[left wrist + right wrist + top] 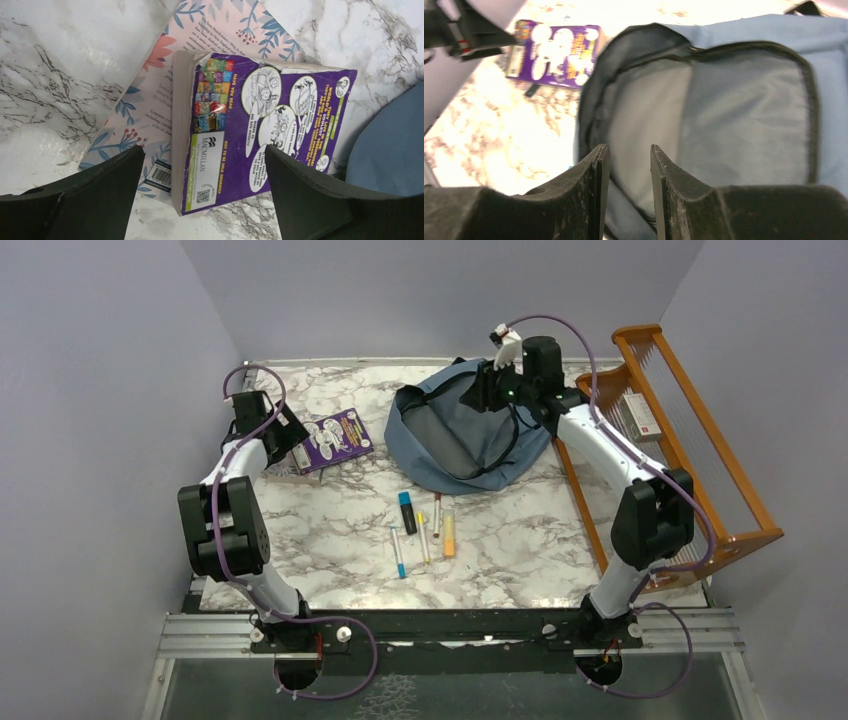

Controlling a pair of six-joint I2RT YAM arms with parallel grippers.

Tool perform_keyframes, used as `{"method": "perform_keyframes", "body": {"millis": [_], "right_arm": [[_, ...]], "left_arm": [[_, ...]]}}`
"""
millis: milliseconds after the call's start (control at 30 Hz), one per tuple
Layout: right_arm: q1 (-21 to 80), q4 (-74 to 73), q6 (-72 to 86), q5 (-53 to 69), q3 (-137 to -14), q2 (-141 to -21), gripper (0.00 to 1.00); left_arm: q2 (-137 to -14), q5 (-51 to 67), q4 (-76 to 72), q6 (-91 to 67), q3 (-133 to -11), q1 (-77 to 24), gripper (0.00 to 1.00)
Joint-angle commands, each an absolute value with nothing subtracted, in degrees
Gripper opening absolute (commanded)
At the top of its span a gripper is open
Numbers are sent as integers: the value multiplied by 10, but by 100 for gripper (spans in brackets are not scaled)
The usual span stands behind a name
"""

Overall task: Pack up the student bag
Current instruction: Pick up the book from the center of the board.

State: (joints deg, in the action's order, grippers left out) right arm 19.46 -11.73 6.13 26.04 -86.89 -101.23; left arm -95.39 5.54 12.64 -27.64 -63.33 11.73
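Note:
The dusty-blue student bag (465, 445) lies at the back middle of the table, its main pocket unzipped and gaping; the grey lining shows in the right wrist view (724, 115). My right gripper (480, 390) hovers over the bag's far rim, its jaws (629, 150) a narrow gap apart with nothing between them. My left gripper (296, 436) is wide open just above a purple paperback (338, 440). In the left wrist view this gripper (205, 150) straddles the near end of the paperback (260, 120). The paperback lies on a floral-covered book (145, 105).
Several markers and pens (422, 528) lie in front of the bag. An orange wooden rack (700, 455) stands along the right edge with a white box (640, 416) on it. The bag's corner (390, 145) lies close to the right of the paperback.

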Motion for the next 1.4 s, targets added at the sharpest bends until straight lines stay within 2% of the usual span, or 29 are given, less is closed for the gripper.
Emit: {"method": "perform_keyframes", "body": {"millis": [0, 200, 367, 467, 733, 1000, 1133, 1367], "right_arm": [[247, -54, 105, 251, -825, -969, 41], [336, 21, 100, 236, -782, -976, 46], [427, 83, -17, 212, -789, -1030, 53], [459, 127, -84, 229, -795, -1070, 54], [490, 338, -211, 261, -757, -1155, 52], [508, 399, -346, 253, -807, -1258, 55], [519, 426, -430, 238, -817, -1290, 58], [536, 444, -578, 188, -841, -1335, 63]], "left_arm": [[-977, 61, 111, -286, -657, 129, 89], [-989, 60, 113, -283, -657, 132, 86], [-1002, 58, 119, -284, -655, 137, 80], [-1013, 56, 124, -286, -656, 140, 77], [-1029, 44, 137, -282, -654, 146, 62], [-1048, 41, 152, -284, -657, 146, 47], [-1054, 41, 156, -284, -660, 146, 43], [-1057, 46, 160, -285, -664, 146, 41]]}}
